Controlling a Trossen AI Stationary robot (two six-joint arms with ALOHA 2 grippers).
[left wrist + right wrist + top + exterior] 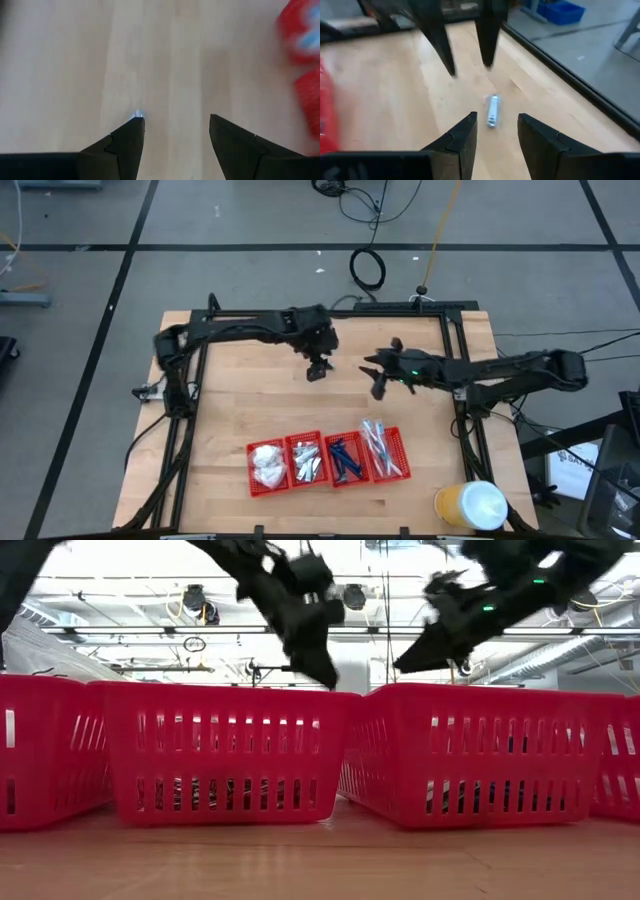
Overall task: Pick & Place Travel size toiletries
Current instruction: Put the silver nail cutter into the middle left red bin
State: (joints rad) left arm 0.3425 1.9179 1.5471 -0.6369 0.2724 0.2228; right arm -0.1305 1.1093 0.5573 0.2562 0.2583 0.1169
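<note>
A small silvery-blue sachet lies flat on the bare wood in the middle of the table. My left gripper hangs open above the table there, pointing steeply down, its fingers showing beyond the sachet in the right wrist view. My right gripper is raised to the right of it, also open, with nothing between its fingers; the sachet lies on the table beyond them. Other toiletries fill four red baskets by the near edge: white packets, foil sachets, blue sticks, clear-wrapped sticks.
The four red baskets stand side by side in a row near the front edge. A yellow and white round object sits at the near right corner. Bare wood lies between the grippers and the baskets.
</note>
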